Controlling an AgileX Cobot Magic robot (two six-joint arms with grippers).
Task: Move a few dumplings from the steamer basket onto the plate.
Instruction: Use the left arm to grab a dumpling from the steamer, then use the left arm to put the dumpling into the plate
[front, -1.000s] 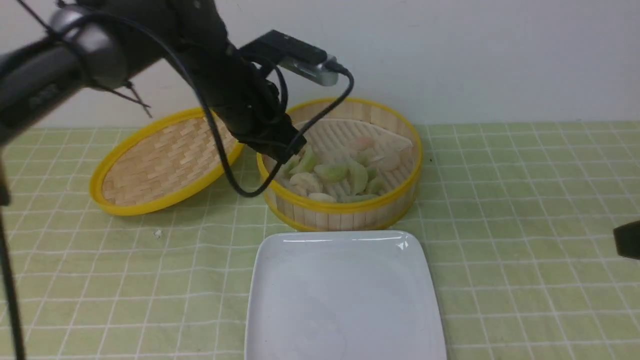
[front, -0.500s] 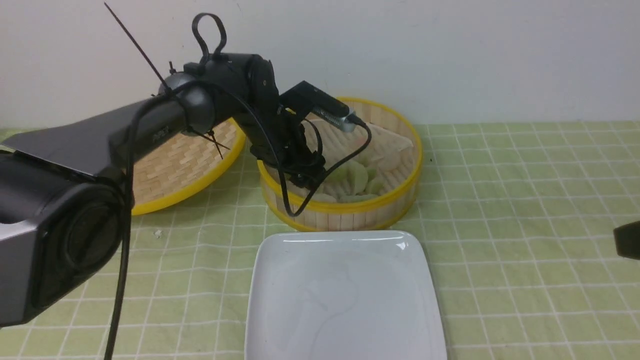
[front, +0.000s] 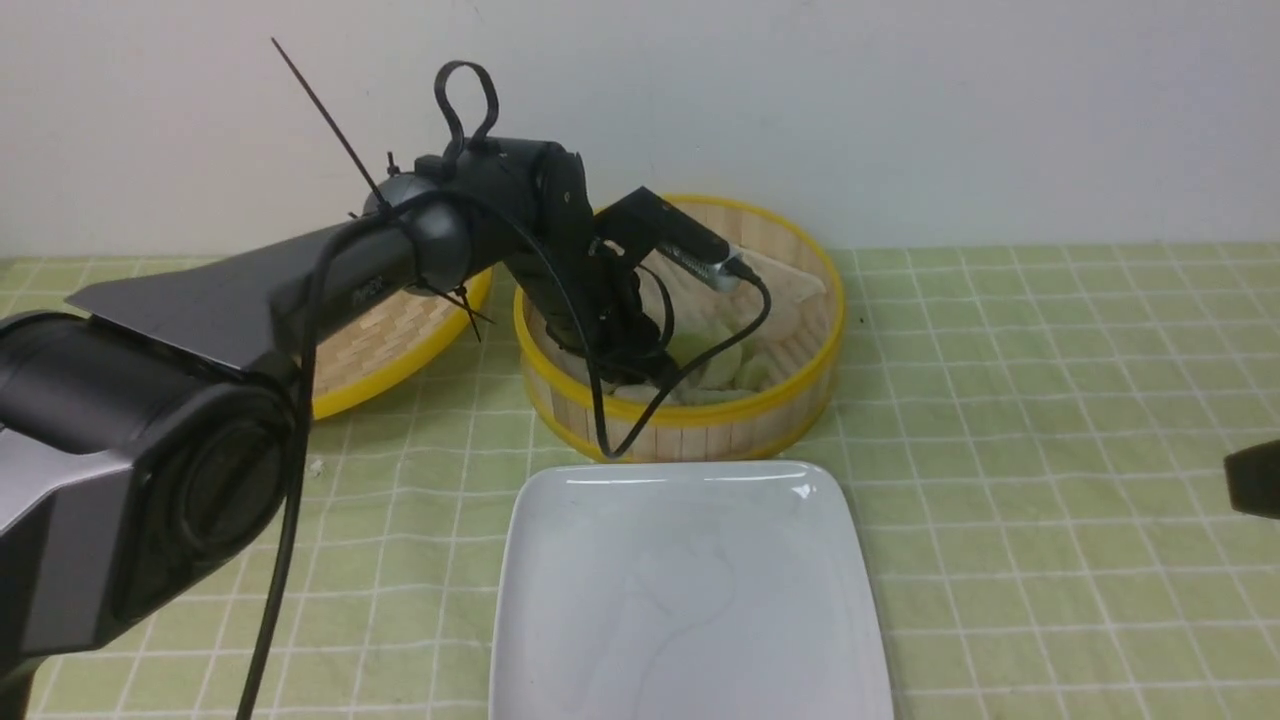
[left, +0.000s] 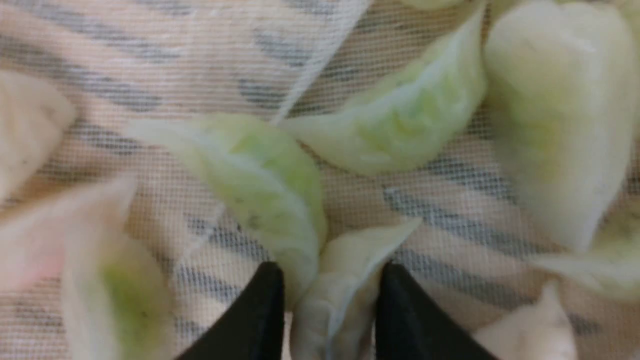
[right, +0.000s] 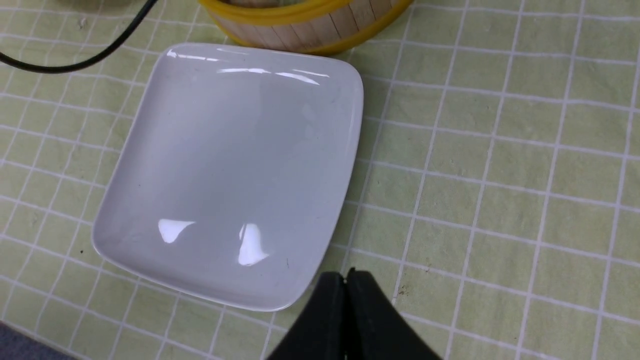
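Front view: pushing the left gripper (front: 640, 362) lower and further into the steamer basket (front: 700, 428) than half a second ago, hiding most of the dumplings (front: 728, 368) behind the arm. Leaving the plate (front: 780, 600) just in front of the basket bare, so probably working on the first transfer. Leaving the woven lid (front: 390, 345) just beside the basket on its left, showing nothing inside where not covered by the arm.

Left wrist view: setting the black fingers (left: 260, 312) against both flanks of a whitish dumpling (left: 340, 280) lying on the mesh liner (left: 200, 60), apparently clamping it, though perhaps not yet gripping firmly. Crowding a green dumpling (left: 265, 195) touching the target just beside one finger, so risking dragging it along.

Right wrist view: keeping the right gripper (right: 346, 282) parked above the tablecloth (right: 500, 200) near the plate's corner, fingers pressed together on nothing. Showing the plate glossy and empty, with the basket wall just beyond it.
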